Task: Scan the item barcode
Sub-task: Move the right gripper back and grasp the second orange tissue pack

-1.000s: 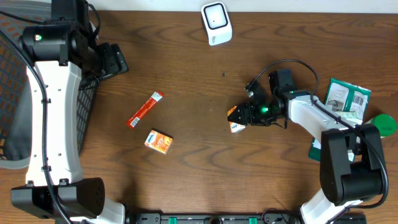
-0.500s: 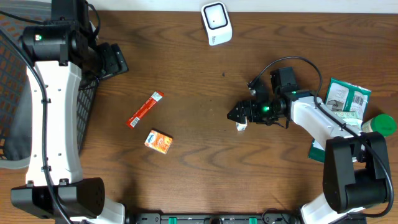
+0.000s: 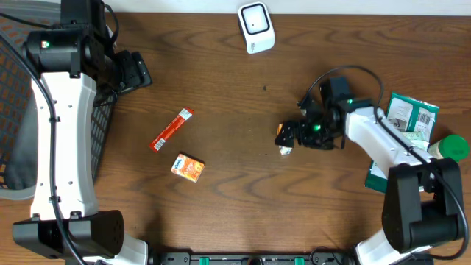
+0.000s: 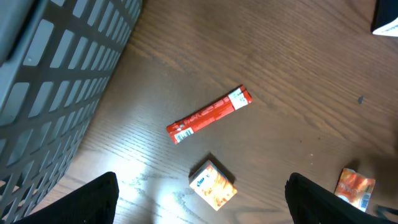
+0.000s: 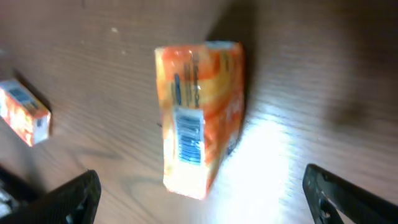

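Overhead, the right gripper (image 3: 284,137) hides most of the orange packet (image 3: 284,150), which lies right of the middle of the table (image 3: 221,81). Its fingers are too dark to read there. The left gripper (image 3: 134,71) sits far left beside the basket (image 3: 15,110), its opening unclear. One scanner (image 3: 256,27) stands at the far edge. One red stick (image 3: 171,129) and one orange box (image 3: 188,168) lie left of centre. Green packs (image 3: 408,118) at the right overlap, so their count is unclear.

From the left wrist, its fingers (image 4: 93,199) are cut off at the near corners; they are spread wide and hold nothing.

From the right wrist, blurred fingers (image 5: 68,196) stand wide on either side of the packet, touching neither side, with its barcode (image 5: 188,134) showing.
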You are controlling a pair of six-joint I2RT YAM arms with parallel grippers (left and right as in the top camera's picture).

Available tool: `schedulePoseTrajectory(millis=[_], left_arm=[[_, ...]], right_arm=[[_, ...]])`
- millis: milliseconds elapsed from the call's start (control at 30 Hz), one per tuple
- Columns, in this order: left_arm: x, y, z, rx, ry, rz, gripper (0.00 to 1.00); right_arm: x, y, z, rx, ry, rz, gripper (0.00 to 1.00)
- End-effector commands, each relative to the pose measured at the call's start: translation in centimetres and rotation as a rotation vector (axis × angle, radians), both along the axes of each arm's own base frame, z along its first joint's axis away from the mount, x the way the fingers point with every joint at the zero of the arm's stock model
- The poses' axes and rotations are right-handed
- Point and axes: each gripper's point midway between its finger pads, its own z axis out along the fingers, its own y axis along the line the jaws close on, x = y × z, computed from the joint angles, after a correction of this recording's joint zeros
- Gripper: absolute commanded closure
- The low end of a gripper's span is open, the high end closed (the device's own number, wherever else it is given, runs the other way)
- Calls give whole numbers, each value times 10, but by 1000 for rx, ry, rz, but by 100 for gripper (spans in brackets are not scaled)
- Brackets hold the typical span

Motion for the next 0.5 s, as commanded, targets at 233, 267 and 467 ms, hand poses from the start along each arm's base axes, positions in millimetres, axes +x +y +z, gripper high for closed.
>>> schedulePoseTrajectory(millis=[233, 267, 467], left_arm=[[-2, 0, 2, -1, -3, -11, 14], [-2, 0, 2, -1, -3, -11, 14], [-2, 0, 2, -1, -3, -11, 14]], right_arm=[[21, 72, 89, -201, -329, 234, 1], [15, 88, 89, -190, -344, 272, 1], [-33, 182, 94, -90, -458, 502, 1]])
